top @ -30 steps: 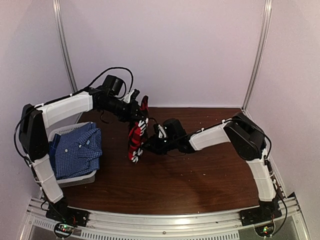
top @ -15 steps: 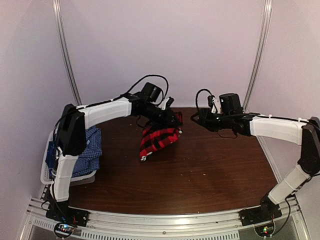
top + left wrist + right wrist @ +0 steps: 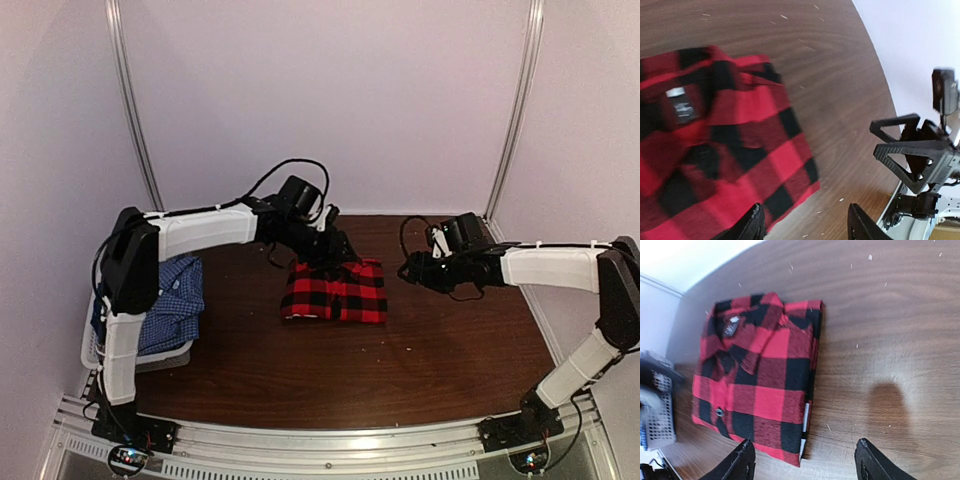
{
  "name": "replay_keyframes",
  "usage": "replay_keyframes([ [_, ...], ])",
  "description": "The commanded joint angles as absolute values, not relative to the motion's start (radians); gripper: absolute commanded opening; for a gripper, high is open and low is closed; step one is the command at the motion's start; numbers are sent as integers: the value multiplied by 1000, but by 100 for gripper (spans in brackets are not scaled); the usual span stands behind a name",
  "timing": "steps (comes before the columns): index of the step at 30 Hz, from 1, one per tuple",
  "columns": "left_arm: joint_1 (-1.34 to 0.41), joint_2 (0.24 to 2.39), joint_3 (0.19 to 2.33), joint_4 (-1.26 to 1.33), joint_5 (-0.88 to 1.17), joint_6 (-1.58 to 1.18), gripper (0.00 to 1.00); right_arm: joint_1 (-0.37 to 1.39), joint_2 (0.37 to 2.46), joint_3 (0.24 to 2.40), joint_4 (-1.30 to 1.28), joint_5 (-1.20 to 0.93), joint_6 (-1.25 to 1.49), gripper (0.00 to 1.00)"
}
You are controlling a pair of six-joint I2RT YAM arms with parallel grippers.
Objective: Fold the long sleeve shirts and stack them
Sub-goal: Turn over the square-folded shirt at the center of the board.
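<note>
Red-and-black plaid shirt [image 3: 335, 292] lies folded flat at the centre of the counter. Half a second ago it hung bunched from the left gripper [image 3: 807, 227]. That and the right gripper [image 3: 805, 462] are now spread and empty. The blue-check shirt [image 3: 165, 305], in the basket [image 3: 160, 358] at the left edge, likely comes next.

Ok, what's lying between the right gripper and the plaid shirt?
Nothing but a bare strip of table. The top view shows the right gripper just beyond the plaid shirt's right edge.
</note>
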State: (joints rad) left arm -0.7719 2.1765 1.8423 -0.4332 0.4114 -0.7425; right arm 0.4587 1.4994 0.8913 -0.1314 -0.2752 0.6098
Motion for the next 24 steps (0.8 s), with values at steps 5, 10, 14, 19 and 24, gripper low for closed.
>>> replay_keyframes([
  [5,-574,1967,1457,-307,345,-696,57,484,1701,1012,-120,-283,542,69],
  [10,-536,1971,1381,-256,374,-681,60,488,1817,1107,-135,-273,525,68],
  [14,-534,2028,1396,-243,394,-675,62,495,1892,1179,-158,-255,513,67],
  [19,-538,2093,1424,-218,412,-681,65,502,1959,1249,-192,-223,497,65],
  [24,-555,2152,1471,-218,409,-682,66,524,2023,1314,-237,-200,478,64],
])
